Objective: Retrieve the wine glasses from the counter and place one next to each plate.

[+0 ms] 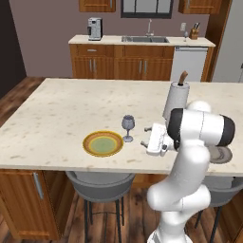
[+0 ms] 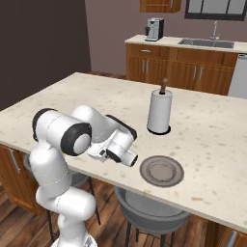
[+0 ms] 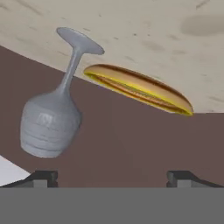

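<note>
Hand view, rolled nearly upside down: the gripper (image 3: pixel 112 177) stands wide open and holds nothing, its two dark fingertips (image 3: pixel 43 177) spread at the bottom edge, with a wine glass (image 3: pixel 51 118) off toward ten o'clock and the yellow-rimmed plate (image 3: pixel 139 89) past it toward twelve. In the left base view the glass (image 1: pixel 127 127) stands upright on the island top (image 1: pixel 57 109), free of the gripper (image 1: pixel 147 135), which sits at its three o'clock; the glass's foot is just beside the plate's (image 1: pixel 103 143) rim, at about three o'clock from the plate's centre. That setting looks complete. From here the step appears to be a clean retreat: judging by the layout, the hand should draw straight back toward three o'clock, jaws kept wide, so neither finger clips the thin stem or tips the bowl. Farther right, a paper-towel roll (image 2: pixel 159 111) stands at eleven o'clock of the grey plate (image 2: pixel 162 171), which has no glass beside it, so a second trip seems due. At the far wall, the sink counter (image 1: pixel 109 40) carries a coffee machine (image 1: pixel 95 28); any glass there is too small to make out.
</note>
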Motion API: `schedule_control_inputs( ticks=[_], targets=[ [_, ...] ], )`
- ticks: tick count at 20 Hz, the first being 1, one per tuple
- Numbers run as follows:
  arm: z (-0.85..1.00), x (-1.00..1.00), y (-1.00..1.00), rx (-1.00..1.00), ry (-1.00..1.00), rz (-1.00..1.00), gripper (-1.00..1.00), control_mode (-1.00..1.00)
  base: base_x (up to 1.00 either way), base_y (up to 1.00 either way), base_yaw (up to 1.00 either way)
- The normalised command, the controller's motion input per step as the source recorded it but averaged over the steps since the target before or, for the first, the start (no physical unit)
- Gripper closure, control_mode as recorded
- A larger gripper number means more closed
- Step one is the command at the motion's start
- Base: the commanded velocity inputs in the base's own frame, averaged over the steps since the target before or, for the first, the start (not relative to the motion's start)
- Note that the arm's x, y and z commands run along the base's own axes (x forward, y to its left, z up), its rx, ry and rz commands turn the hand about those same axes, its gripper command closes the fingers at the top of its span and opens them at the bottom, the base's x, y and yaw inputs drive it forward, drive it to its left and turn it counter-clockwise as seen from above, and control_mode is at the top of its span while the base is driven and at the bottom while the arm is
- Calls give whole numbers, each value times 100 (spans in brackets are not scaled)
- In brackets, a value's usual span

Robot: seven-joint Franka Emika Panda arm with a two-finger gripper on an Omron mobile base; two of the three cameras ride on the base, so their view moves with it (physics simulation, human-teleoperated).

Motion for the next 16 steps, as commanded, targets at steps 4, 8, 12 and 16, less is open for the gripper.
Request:
schedule_control_inputs(
  ticks=[4,8,12,16],
  targets=[
    [97,-69,-16,6,-1,-1,-100,-100,0,0,0],
    [100,-54,0,6,0,4,-100,-100,0,0,0],
    [100,-68,-3,3,10,13,-100,-100,0,0,0],
    [100,-91,-7,11,11,5,-100,-100,0,0,0]
  ],
)
